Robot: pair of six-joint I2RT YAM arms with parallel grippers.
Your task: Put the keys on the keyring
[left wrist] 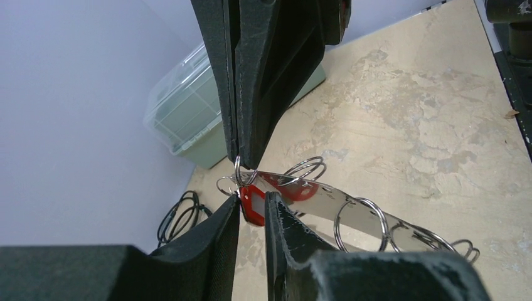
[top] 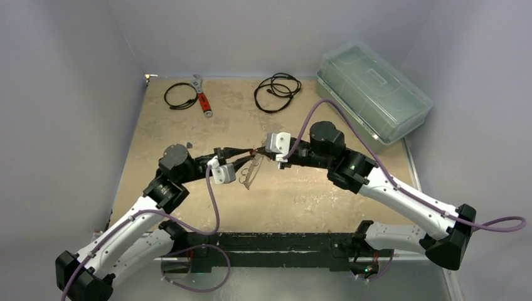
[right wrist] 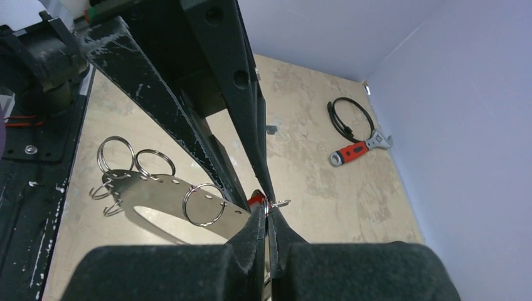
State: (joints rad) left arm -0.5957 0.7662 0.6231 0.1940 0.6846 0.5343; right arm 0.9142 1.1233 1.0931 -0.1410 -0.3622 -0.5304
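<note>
My left gripper (left wrist: 253, 197) is part open around the red plastic head of a key (left wrist: 253, 205). My right gripper (right wrist: 266, 210) is shut on a small steel split ring (right wrist: 266, 205), edge-on between its pads. In the left wrist view that ring (left wrist: 241, 172) touches the red head's top corner; I cannot tell if it is threaded through. A shiny metal strip (left wrist: 326, 204) with holes, carrying several more split rings (right wrist: 204, 204), hangs just in front of the two grippers. They meet fingertip to fingertip above mid-table, left (top: 246, 153) and right (top: 260, 152). No blue or dark key shows.
A red-handled wrench (top: 202, 97) and two black coiled cables (top: 180, 96) (top: 276, 93) lie at the back of the table. A clear lidded plastic box (top: 373, 91) stands at the back right. Walls close in the left, back and right sides.
</note>
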